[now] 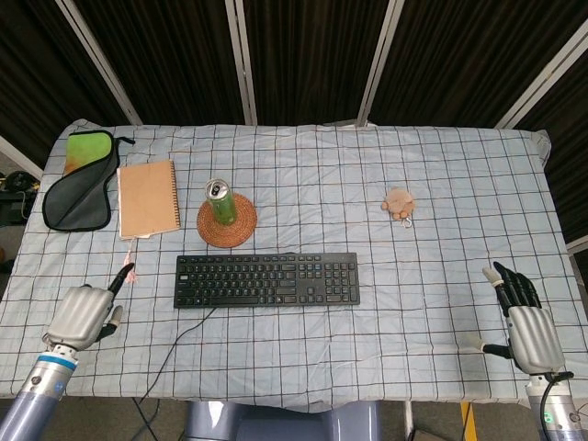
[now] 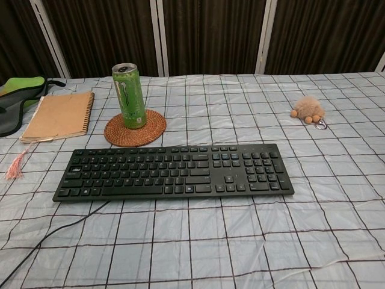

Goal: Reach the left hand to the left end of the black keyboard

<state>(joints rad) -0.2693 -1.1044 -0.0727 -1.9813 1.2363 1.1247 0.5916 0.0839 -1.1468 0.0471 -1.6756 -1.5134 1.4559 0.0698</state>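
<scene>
Left hand [image 1: 83, 315] over the near-left part of the table, well left of the black keyboard [image 1: 266, 279] and not touching it. Back of my hand faces up; one dark fingertip points up and right toward the pink tassel [image 1: 128, 269]. The other fingers sit under the knuckles, so I cannot tell whether they are curled or apart. Nothing visibly held. Chest view does not show this hand.

Far left corner: grey-black pouch [image 1: 78, 188] with a green patch at its top end, soft-looking. Just beside it a tan spiral notebook [image 1: 148, 197], rectangular, the tassel trailing from its near edge.

Keyboard lies flat, center-near, long axis running left-right, parallel to the near table edge. Key rows face me, number pad at the right end. Low, matte black slab; its thin black cable [image 1: 175, 354] leaves the near-left underside and runs off the near edge.

Behind the keyboard's left half: green drink can [image 1: 220, 203], upright, metal top, standing on a round woven coaster [image 1: 226, 220], brownish.

Right of center, well apart from the keyboard: small fuzzy beige keychain [image 1: 400, 202] with a metal ring.

Checked pale-blue tablecloth [image 1: 413, 303], thin dark grid lines, lightly wrinkled.

Right hand [image 1: 525, 322] at the near-right edge, fingers extended and slightly apart, thumb out to the side, holding nothing.
</scene>
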